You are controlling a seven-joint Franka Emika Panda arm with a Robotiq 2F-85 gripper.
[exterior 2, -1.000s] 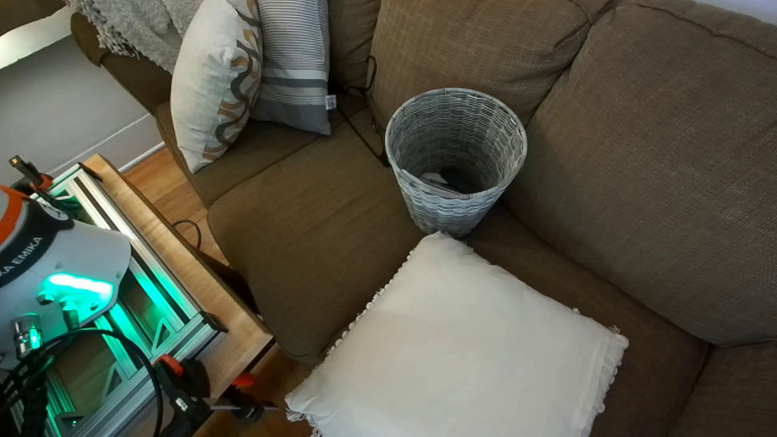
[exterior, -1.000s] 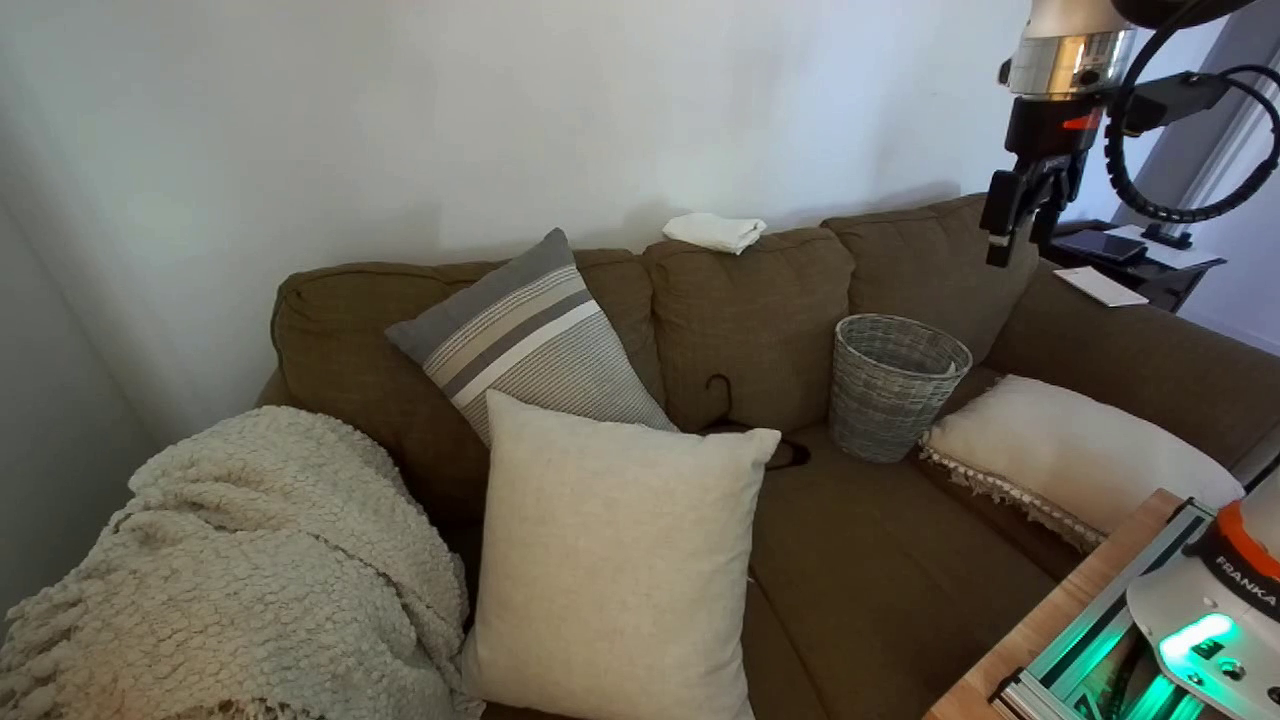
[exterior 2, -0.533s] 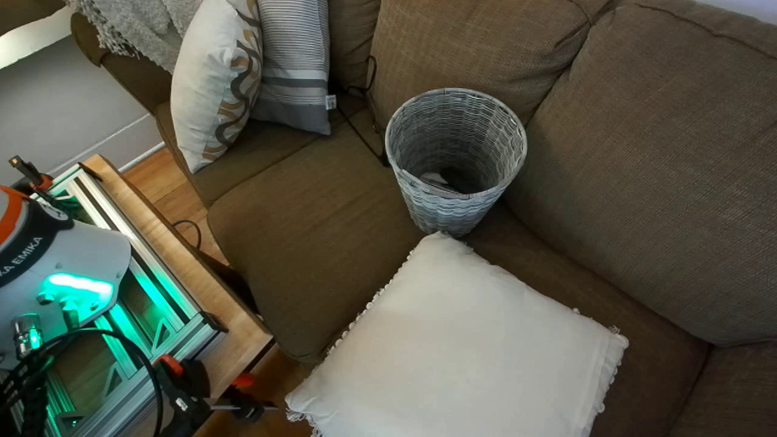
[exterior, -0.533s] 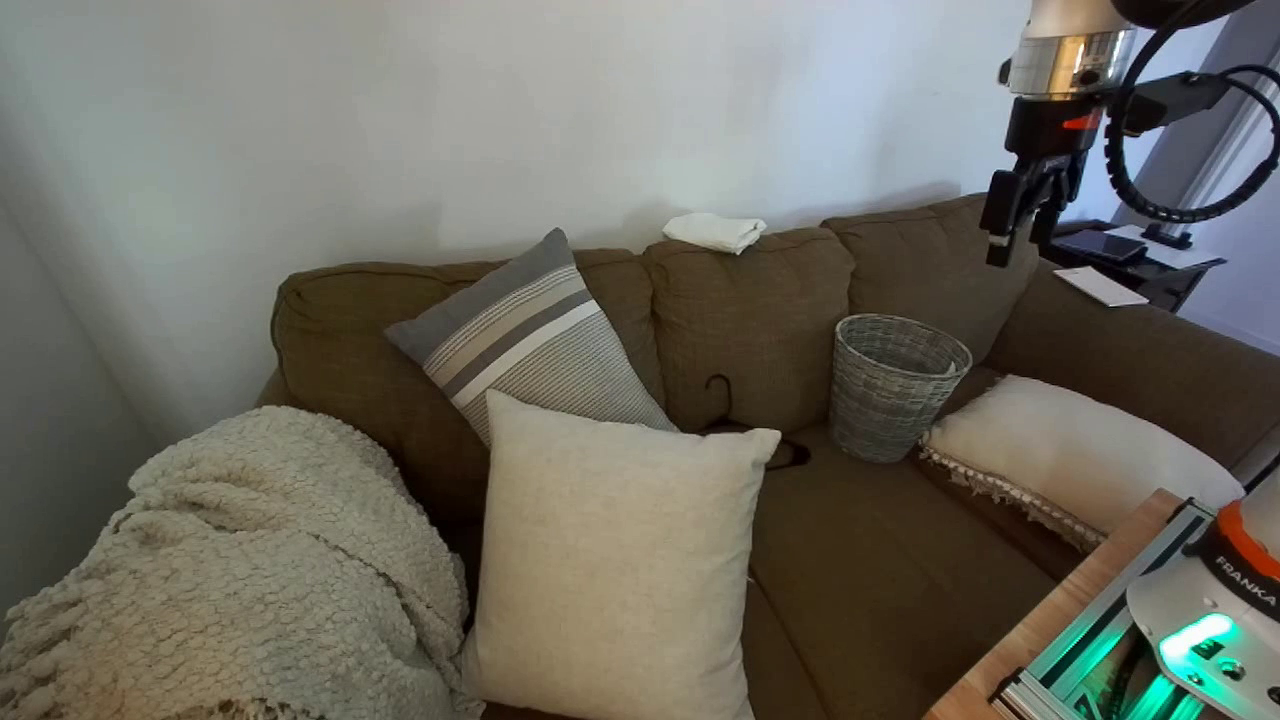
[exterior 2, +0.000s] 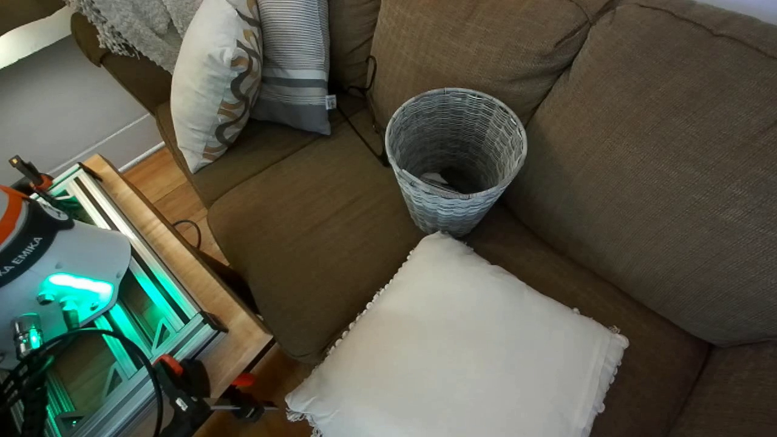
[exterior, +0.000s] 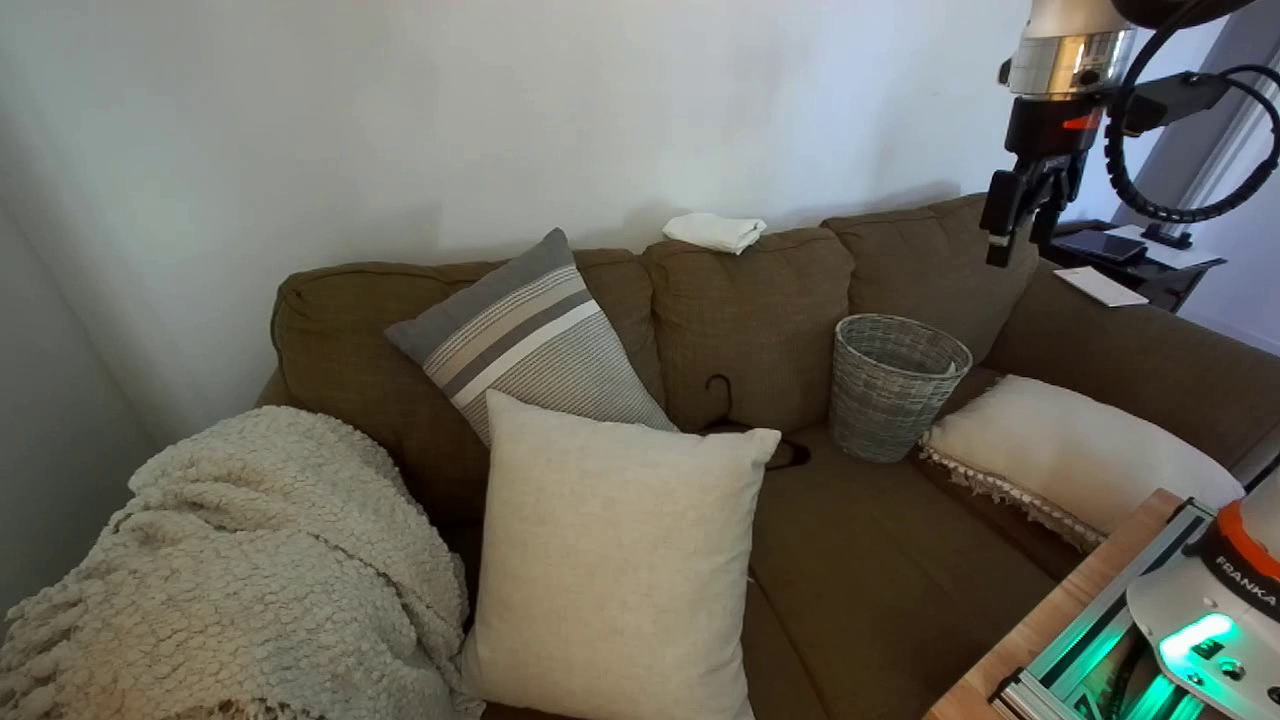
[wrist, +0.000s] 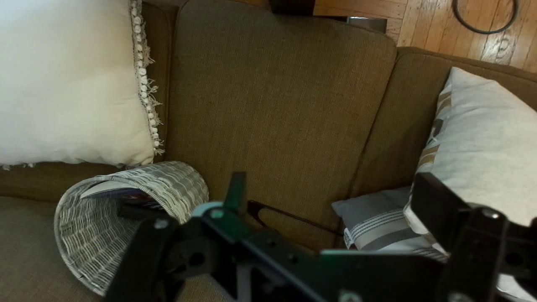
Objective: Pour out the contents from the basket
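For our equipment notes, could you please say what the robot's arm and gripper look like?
The whitish arm has a metallic wrist band, a ribbed black cable, and an orange ring beside a black collar lettered FRANKA. The black two-fingered gripper has a red-orange mark.

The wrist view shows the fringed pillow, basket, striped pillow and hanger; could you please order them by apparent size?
As visible, largest to smallest:
Fringed pillow, cut off by the frame
Basket, partly hidden
Striped pillow, partly hidden
Hanger, partly hidden
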